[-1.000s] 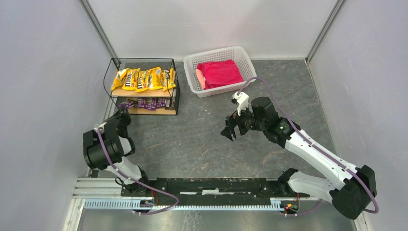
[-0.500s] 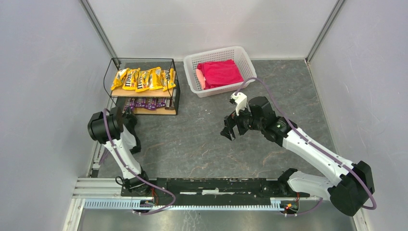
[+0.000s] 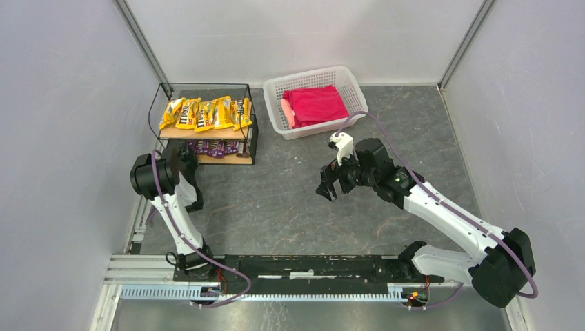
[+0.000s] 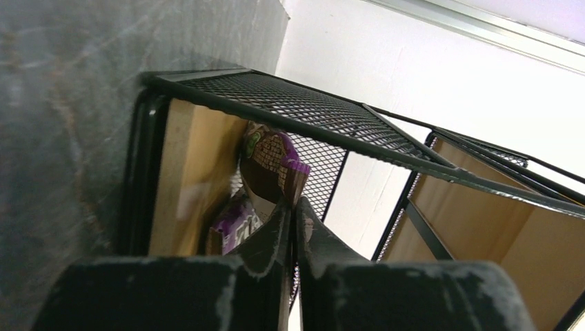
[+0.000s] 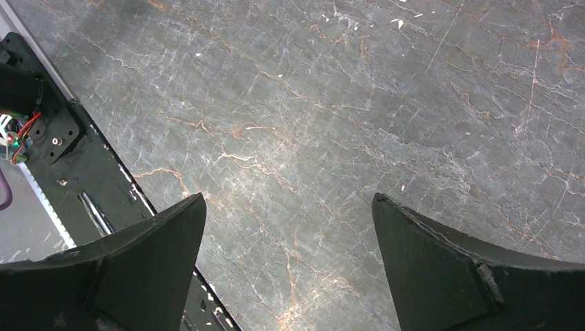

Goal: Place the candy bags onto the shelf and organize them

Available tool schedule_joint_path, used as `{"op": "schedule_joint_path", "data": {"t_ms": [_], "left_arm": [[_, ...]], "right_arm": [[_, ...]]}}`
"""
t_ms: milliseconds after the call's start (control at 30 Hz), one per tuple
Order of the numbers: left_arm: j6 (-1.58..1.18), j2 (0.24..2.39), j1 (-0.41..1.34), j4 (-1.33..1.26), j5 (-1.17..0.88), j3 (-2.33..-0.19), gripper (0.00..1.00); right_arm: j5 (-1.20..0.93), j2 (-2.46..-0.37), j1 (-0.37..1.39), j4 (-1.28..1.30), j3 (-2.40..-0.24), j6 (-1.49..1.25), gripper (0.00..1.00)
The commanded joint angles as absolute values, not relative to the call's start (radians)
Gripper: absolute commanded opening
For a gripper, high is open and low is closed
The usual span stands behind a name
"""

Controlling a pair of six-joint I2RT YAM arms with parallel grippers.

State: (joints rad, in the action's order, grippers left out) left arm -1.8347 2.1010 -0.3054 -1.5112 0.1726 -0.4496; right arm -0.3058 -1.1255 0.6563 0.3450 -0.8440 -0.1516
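Observation:
The shelf (image 3: pixel 227 159) stands at the back left with several yellow candy bags (image 3: pixel 205 114) on its upper board and purple and brown ones (image 3: pixel 214 146) on the lower board. My left gripper (image 3: pixel 185 157) reaches into the lower tier's left front. In the left wrist view the left gripper (image 4: pixel 292 207) has its jaws shut, just short of a brown candy bag (image 4: pixel 272 162) that stands above a purple bag (image 4: pixel 234 224) under the shelf's mesh (image 4: pixel 303 110). My right gripper (image 3: pixel 330 185) hovers wide open over the table, and the right gripper (image 5: pixel 290 207) holds nothing.
A white perforated basket (image 3: pixel 276 93) holding a red cloth (image 3: pixel 314 105) sits at the back, right of the shelf. White walls close in the table on the left, back and right. The arms' base rail (image 3: pixel 296 265) runs along the near edge.
My left arm has swung down and forward, carrying its gripper from in front of the shelf into the lower tier. The right arm has barely shifted.

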Motion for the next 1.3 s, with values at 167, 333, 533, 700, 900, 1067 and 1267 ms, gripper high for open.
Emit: {"op": "schedule_joint_path", "data": {"t_ms": [167,333,533,700,900,1067,1267], "left_arm": [[-1.750,1.932,-0.337,-1.207,0.110,-0.433,0.46],[-1.644,1.834,-0.360,-1.047,0.071,-0.413,0.59],[-1.508,1.663,-0.393,-0.760,0.029,-0.412,0.70],[-1.449,1.418,-0.426,-0.510,0.010,-0.353,0.82],[-1.289,1.042,-0.459,-0.225,-0.074,-0.353,0.89],[-1.102,0.806,-0.459,-0.055,-0.170,-0.421,0.93],[-0.741,0.823,-0.395,0.233,-0.253,-0.814,0.92]], "right_arm": [[-0.293,-1.098,0.655,0.314,-0.844,-0.153,0.98],[-0.297,-1.080,0.655,0.312,-0.841,-0.166,0.98],[-0.268,-1.054,0.655,0.333,-0.862,-0.166,0.98],[-0.217,-1.017,0.656,0.375,-0.875,-0.165,0.98],[-0.132,-0.954,0.655,0.454,-0.905,-0.161,0.98],[-0.044,-0.877,0.654,0.494,-0.912,-0.144,0.98],[0.050,-0.791,0.654,0.453,-0.930,-0.086,0.98]]}}
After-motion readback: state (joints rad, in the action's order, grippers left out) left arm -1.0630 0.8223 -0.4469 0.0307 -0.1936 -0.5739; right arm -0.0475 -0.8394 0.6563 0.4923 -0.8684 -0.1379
